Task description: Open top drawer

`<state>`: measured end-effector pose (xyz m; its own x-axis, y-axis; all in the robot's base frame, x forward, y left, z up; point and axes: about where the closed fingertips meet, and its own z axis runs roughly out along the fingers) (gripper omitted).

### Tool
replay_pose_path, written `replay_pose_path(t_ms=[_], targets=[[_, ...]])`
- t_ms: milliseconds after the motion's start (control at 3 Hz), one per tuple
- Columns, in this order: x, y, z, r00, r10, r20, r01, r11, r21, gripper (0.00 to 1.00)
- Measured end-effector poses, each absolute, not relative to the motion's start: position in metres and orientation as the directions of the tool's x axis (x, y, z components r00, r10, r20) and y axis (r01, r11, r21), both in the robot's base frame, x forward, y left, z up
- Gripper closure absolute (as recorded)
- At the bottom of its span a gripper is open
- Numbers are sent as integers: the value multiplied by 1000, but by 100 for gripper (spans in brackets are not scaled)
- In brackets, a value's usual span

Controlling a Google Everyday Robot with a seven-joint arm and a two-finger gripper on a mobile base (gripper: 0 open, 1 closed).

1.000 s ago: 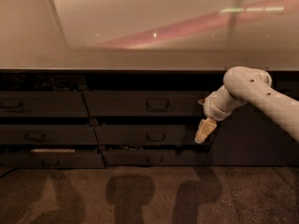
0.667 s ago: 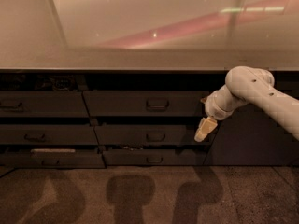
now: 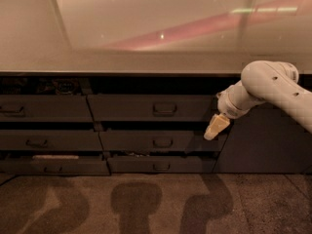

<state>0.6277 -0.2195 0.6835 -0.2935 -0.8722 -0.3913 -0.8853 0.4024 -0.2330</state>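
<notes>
One tool risen slightly, beside top drawer

- One camera faces the top drawer head-on from above its height, tilted down, moderately near.
- Countertop above the drawer and floor below both fit.
- Gripper sits at the drawer's lower right corner.

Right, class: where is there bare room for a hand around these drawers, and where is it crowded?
Free: the countertop above the drawers, and the top drawer front left of its handle. Crowded: that drawer's lower right corner, where the gripper hangs beside the blank panel.
</notes>
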Motion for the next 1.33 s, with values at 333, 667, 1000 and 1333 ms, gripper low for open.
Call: replay_pose_path(t_ms=[333, 667, 1000, 1333], targets=[[628, -219, 683, -293, -872, -391, -885, 402, -233, 0], [629, -215, 682, -247, -920, -305, -905, 331, -266, 0], [623, -207, 691, -123, -973, -196, -925, 184, -332, 0], [618, -201, 693, -39, -993, -115, -928, 79, -365, 0]])
